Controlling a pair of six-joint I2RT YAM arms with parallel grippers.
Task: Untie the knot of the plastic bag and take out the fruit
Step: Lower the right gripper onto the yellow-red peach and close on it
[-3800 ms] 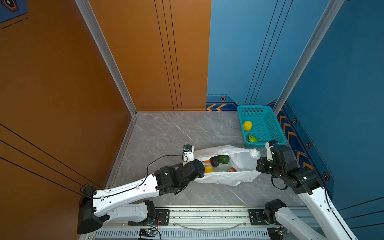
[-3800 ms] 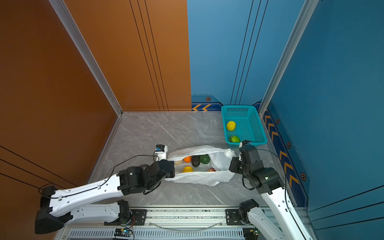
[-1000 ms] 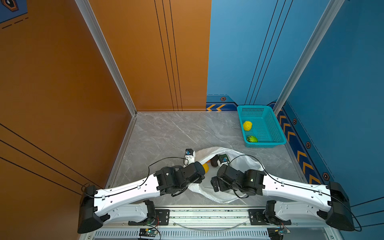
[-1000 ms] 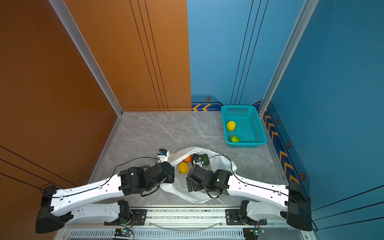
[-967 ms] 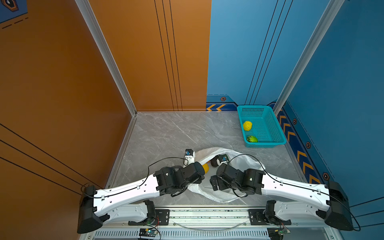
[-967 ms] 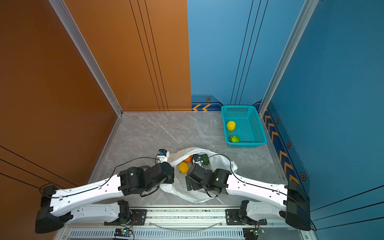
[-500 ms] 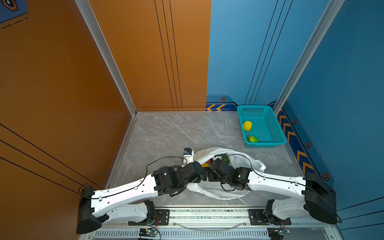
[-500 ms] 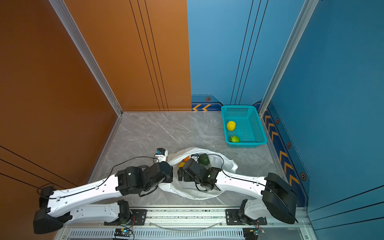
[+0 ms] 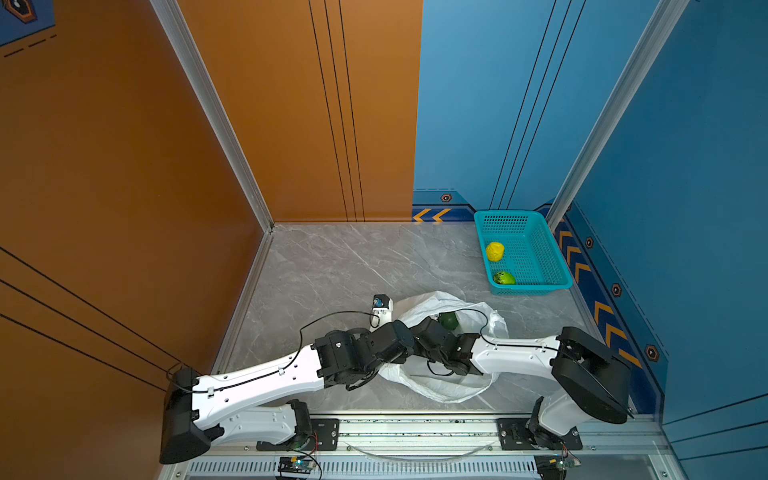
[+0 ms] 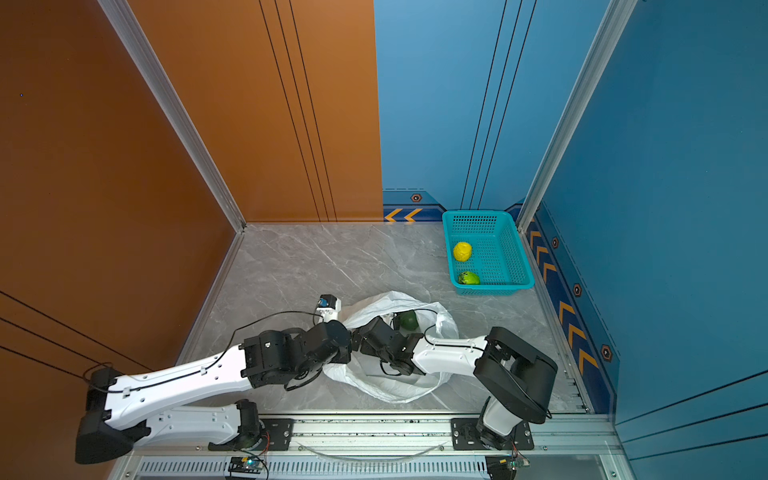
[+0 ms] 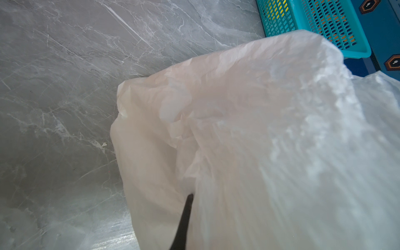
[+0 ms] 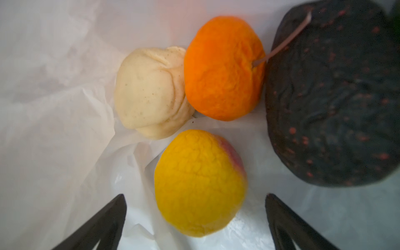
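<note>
The plastic bag [image 9: 440,388] [image 10: 386,386] lies on the grey marbled table [image 9: 332,266], near its front edge and toward the right; it is thin, white, crinkled and half see-through, and its mouth gapes upward. A dark green fruit [image 9: 449,320] [image 10: 408,319] shows at the far side of the opening in both top views. In the right wrist view four more lie on the bag's floor: a cream-white one [image 12: 149,93] touching an orange one [image 12: 223,67], a yellow, peach-flushed one [image 12: 199,184] just beside them, and a black, red-speckled one [image 12: 333,93]. A yellow bumpy fruit [image 9: 495,251] and a bright green fruit [image 9: 504,277] sit apart in the teal basket [image 9: 532,287] in the far right corner.

The left arm stretches from its base toward the middle; the left pincer [image 11: 187,203] is closed on a fold of the bag's film, which drapes over it. The right arm reaches leftward, its wrist dipped into the bag's mouth; the right pincer [image 12: 194,194] stands wide, its fingers [image 12: 108,218] on either side of the peach-flushed fruit, not touching it.
</note>
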